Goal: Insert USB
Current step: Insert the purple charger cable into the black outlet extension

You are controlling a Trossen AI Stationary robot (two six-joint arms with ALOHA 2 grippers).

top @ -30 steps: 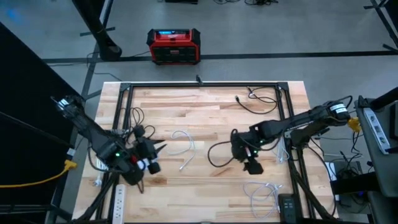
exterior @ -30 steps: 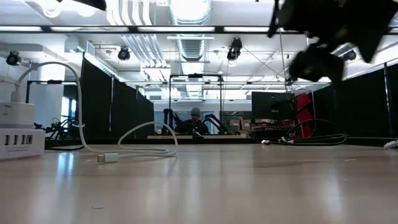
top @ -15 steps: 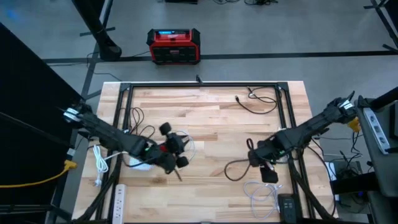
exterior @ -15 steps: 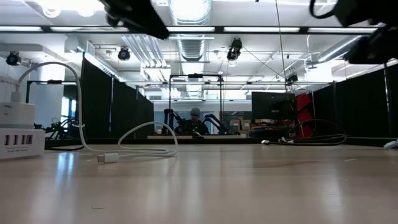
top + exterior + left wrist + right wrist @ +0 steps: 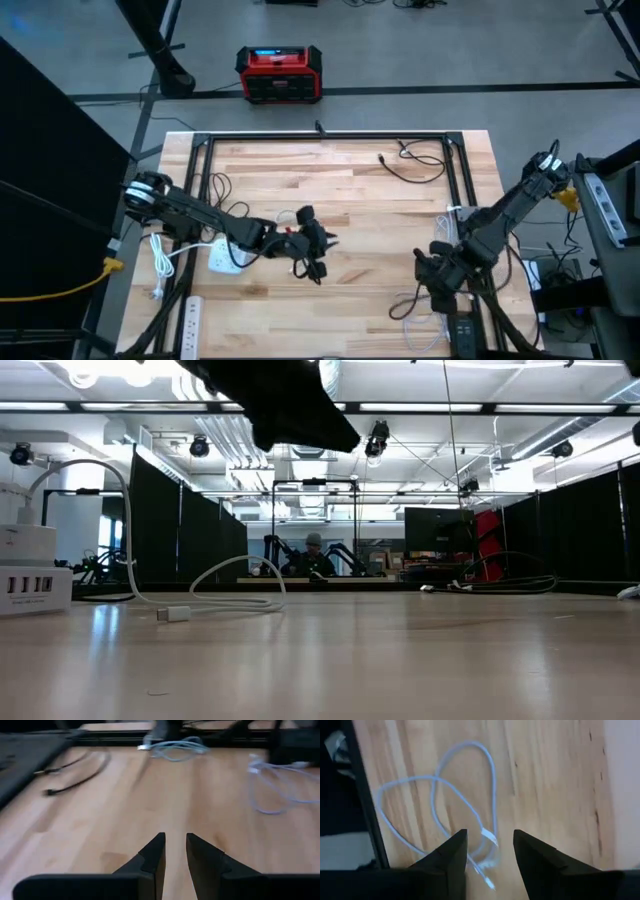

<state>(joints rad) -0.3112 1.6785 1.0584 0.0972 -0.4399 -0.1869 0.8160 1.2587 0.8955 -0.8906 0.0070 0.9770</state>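
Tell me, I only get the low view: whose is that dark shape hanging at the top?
Observer: The left arm's. From above, the left gripper is over the middle of the table.
Operator: Does it hold anything?
Observer: No. Its wrist view shows its fingers a little apart, with only bare wood between them.
Operator: And the other arm?
Observer: The right gripper is open above a coiled white cable, near the table's right edge.
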